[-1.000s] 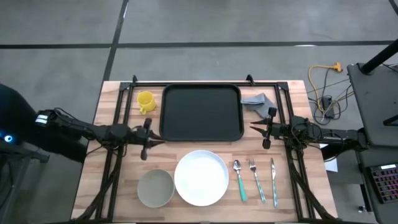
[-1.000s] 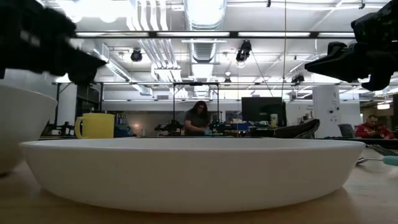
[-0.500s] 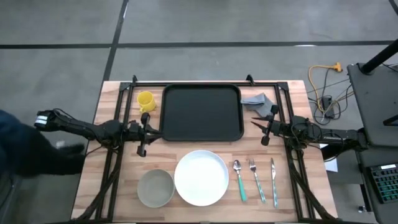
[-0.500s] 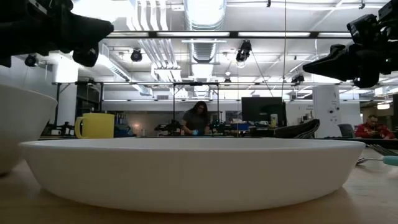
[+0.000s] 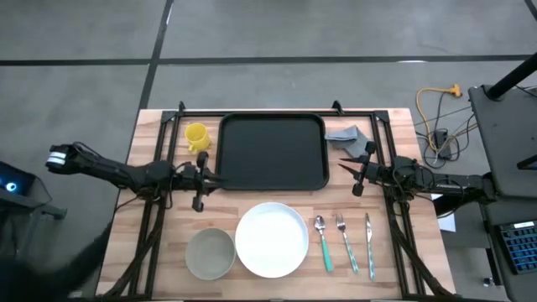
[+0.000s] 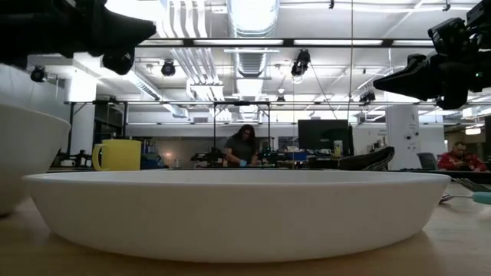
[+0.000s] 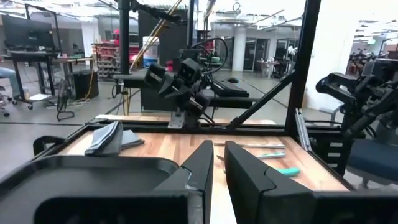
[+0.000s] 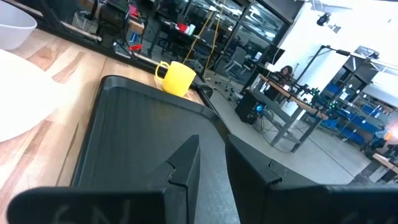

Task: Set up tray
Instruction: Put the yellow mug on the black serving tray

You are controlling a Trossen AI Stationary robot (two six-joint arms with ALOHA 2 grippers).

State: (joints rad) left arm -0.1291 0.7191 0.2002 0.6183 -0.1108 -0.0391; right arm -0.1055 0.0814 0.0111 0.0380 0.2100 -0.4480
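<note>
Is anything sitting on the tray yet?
No, the high view shows the tray bare, with the white plate on the table beside it.
</note>
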